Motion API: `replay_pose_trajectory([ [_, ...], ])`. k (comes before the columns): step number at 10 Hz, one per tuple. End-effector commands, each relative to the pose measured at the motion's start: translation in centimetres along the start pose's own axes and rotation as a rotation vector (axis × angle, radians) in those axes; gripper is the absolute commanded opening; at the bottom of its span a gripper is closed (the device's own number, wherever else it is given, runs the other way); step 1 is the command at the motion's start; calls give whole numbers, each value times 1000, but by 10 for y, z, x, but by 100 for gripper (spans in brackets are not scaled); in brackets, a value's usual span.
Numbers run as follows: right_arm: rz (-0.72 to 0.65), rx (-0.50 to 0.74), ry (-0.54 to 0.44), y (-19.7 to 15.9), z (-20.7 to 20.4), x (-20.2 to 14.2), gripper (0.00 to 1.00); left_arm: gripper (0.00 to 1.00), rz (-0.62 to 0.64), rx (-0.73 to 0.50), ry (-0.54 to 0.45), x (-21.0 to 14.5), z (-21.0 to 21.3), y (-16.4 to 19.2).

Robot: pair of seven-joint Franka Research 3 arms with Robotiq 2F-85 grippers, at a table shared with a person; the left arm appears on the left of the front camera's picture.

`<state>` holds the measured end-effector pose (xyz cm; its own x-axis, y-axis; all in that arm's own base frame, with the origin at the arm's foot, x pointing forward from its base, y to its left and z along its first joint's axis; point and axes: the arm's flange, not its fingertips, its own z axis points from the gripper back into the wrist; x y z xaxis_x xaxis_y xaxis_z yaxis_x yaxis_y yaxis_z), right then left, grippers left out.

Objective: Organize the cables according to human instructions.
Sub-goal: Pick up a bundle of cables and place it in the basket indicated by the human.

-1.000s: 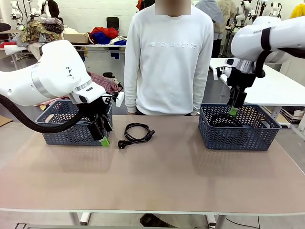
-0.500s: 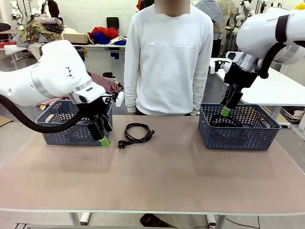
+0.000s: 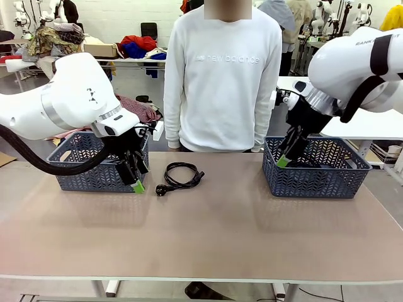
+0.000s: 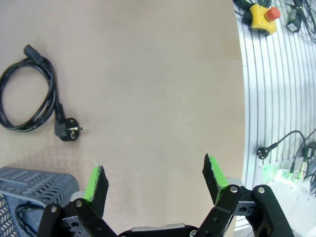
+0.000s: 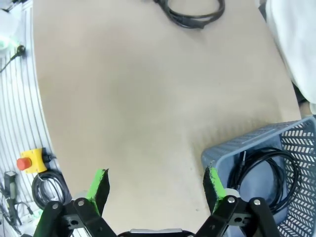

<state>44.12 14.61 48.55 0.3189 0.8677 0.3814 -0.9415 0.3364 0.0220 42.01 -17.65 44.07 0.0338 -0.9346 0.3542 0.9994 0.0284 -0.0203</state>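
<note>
Swung leftward out over right basket near-left rim: right gripper, fingers spread, empty; coiled cable on table's far edge unsorted; left gripper spread.

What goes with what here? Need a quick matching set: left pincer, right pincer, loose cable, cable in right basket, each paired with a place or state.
Things:
1. left pincer
2. right pincer
3. loose cable
4. cable in the right basket

Places/states:
A. coiled on the bare table, between the baskets
B. open, low in front of the left basket
C. coiled on the basket floor
D. open, above the near-left corner of the right basket

Pairs: 1-B, 2-D, 3-A, 4-C
</note>
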Motion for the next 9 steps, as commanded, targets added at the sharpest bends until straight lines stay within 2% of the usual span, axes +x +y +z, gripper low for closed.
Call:
replay_pose_trajectory([
  [1, 24, 3, -31, 4, -3, -7, 100, 100, 2, 3, 0, 0, 0, 0],
  [3, 5, 5, 1, 3, -3, 0, 100, 100, 2, 3, 0, 0, 0, 0],
  [9, 5, 5, 1, 3, -3, 0, 100, 100, 2, 3, 0, 0, 0, 0],
])
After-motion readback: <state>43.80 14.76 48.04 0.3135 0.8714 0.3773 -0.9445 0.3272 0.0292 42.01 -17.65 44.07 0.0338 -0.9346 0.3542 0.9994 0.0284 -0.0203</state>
